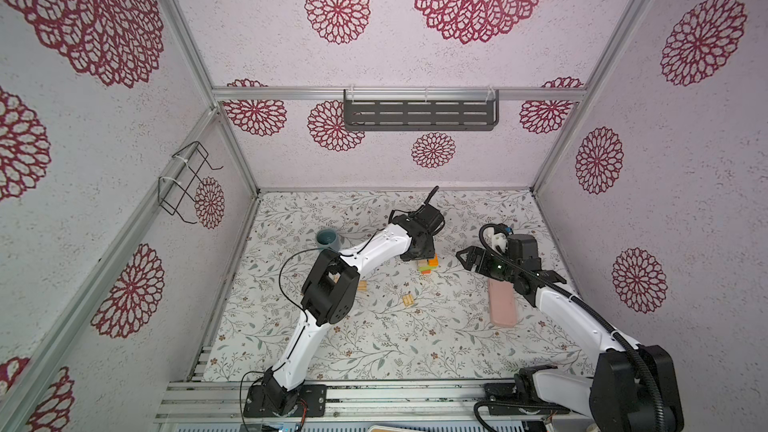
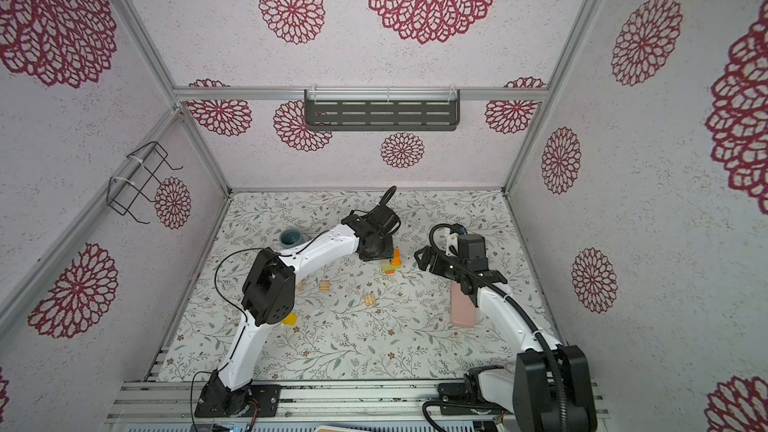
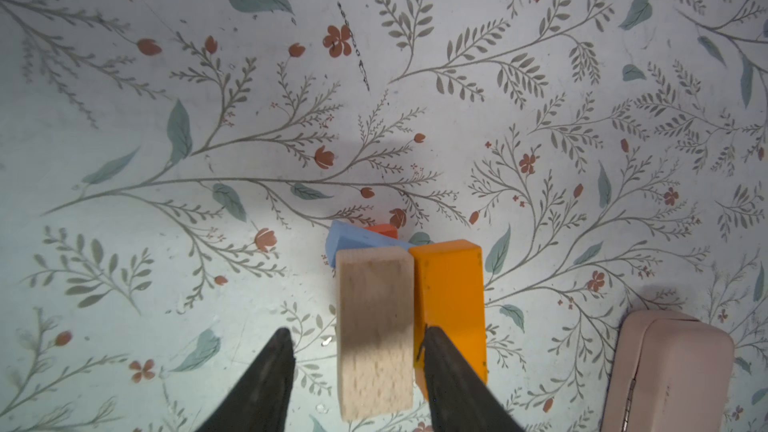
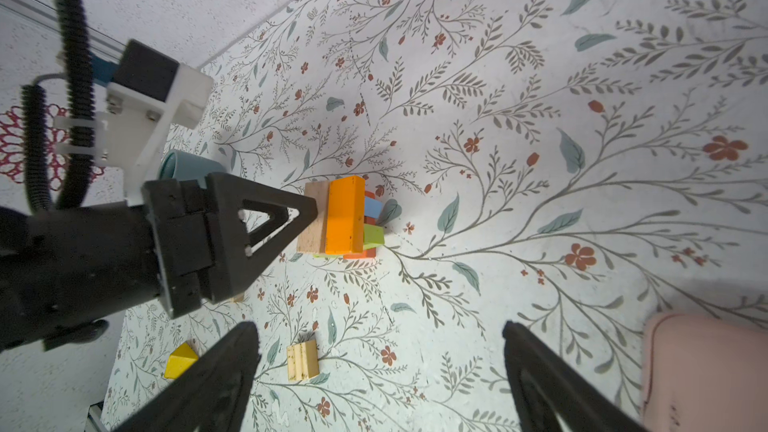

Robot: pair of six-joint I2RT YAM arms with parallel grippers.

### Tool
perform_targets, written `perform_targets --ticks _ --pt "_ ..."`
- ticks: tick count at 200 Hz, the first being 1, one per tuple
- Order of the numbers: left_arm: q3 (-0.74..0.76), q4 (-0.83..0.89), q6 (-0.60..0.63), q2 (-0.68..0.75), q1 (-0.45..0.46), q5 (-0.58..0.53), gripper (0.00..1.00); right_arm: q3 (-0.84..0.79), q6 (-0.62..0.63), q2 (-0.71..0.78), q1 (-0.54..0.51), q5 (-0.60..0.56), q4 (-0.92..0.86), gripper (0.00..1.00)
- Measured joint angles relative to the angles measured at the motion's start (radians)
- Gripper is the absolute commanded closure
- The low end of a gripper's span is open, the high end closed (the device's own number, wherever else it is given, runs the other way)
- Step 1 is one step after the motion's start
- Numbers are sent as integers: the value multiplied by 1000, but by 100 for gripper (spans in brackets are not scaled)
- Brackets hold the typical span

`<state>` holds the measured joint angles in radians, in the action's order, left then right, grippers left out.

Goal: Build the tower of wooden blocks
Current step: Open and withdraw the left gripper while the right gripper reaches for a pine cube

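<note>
The tower [image 1: 429, 264] [image 2: 391, 263] stands mid-table. Its top layer is a plain wood block [image 3: 376, 326] beside an orange block [image 3: 451, 297]. Light blue [image 3: 353, 238], green [image 4: 374, 235] and red [image 4: 360, 254] blocks lie under them. My left gripper [image 3: 358, 334] hangs over the tower, open and straddling the plain block. One finger stands clear of it and the other rests at its seam with the orange block. My right gripper [image 4: 379, 326] [image 1: 465, 257] is wide open and empty, to the right of the tower. A grooved plain block [image 4: 302, 359] [image 1: 408, 300] and a yellow block [image 4: 180, 361] [image 2: 289, 320] lie loose.
A grey-blue mug [image 1: 328, 239] [image 4: 187, 166] stands left of the tower behind the left arm. A flat pink slab [image 1: 503, 305] [image 3: 665, 371] lies to the right, under the right arm. More plain blocks [image 2: 324, 285] lie by the left arm's elbow.
</note>
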<state>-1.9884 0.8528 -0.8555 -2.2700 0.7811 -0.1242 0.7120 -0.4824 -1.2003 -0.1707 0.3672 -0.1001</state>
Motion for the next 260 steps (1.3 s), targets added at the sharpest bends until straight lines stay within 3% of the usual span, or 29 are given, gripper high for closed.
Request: perform_targets --ticks 62,93,113,148,187,224,260 --pt "124 -3 37 227 -8 -76 27 49 0 -8 -64 -40 -56 9" --pt "304 -24 50 427 -17 -119 15 113 3 -24 -154 -92 -109 11" --pt "472 -58 59 578 -23 -145 0 179 21 -60 -234 -134 -171 13" --pt "801 -91 50 854 -32 -183 3 345 64 -193 -372 -210 -314 20" --pt "1040 -95 43 1141 -58 -208 3 474 74 -308 -510 -295 -475 24" --pt "1155 -94 34 1336 -158 -182 3 536 58 -424 -631 -323 -581 27" --pt "1157 -59 63 1350 -256 -132 3 614 34 -539 -701 -354 -642 27"
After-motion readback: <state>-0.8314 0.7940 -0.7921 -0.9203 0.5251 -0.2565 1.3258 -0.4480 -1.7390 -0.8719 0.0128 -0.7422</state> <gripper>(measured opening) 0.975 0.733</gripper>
